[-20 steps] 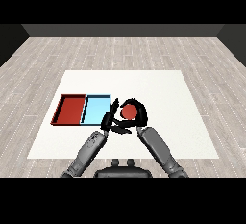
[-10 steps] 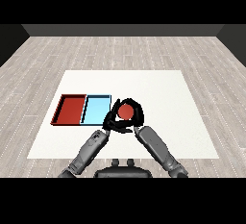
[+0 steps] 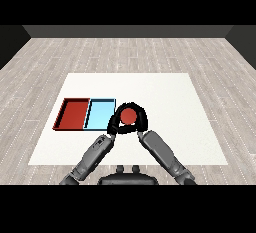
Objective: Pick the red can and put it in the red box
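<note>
The red can [image 3: 129, 115] is held above the white table, just right of the light blue tray [image 3: 100, 114]. My right hand [image 3: 142, 122] curls round it from the right and over its far side. From the left, my left hand [image 3: 114, 124] presses in with its fingers curled against the can. The two hands meet around the can and hide all but its red top. The red tray [image 3: 74, 113] lies to the left of the blue one, with nothing in it.
The two trays sit side by side on the left part of the white table [image 3: 170, 92]. Wooden floor surrounds the table on all sides.
The can has shifted slightly left in my right hand. My left hand, with fingers spread a second ago, has closed in on the can's left side.
</note>
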Controlling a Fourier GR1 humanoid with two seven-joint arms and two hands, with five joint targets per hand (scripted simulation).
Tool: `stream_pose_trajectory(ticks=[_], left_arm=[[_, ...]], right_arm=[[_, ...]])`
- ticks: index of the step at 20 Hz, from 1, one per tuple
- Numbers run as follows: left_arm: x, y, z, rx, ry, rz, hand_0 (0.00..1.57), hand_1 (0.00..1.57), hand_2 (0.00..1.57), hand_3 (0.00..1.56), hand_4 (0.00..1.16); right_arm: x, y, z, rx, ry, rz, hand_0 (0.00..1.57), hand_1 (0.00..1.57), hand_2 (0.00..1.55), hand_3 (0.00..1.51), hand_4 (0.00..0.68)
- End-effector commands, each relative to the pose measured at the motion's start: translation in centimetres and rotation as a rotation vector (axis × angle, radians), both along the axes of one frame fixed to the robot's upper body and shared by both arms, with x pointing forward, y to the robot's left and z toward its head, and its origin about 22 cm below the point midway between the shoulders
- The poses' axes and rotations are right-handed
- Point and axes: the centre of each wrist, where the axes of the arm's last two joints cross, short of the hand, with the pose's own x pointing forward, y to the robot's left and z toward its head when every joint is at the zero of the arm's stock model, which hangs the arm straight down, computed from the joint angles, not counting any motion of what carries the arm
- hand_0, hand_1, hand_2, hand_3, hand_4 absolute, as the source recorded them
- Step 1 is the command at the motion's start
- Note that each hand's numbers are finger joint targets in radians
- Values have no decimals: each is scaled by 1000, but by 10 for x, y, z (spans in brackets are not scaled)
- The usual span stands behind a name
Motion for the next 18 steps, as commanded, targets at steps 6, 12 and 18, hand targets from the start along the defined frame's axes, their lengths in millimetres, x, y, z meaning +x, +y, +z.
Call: stream_pose_trajectory(ticks=[6, 12, 18], left_arm=[[-9, -16, -8, 21, 26, 92, 1571, 1571, 1564, 1484, 1116], [3, -13, 6, 8, -41, 127, 1571, 1571, 1558, 1479, 1138], [3, -9, 3, -47, -125, 149, 1571, 1571, 1571, 1513, 1147]], right_arm=[[-4, 14, 9, 8, -5, 16, 1492, 1492, 1442, 1388, 651], [2, 4, 5, 10, -3, -20, 1490, 1490, 1440, 1392, 642], [-9, 11, 5, -33, 76, -7, 923, 923, 935, 532, 0]])
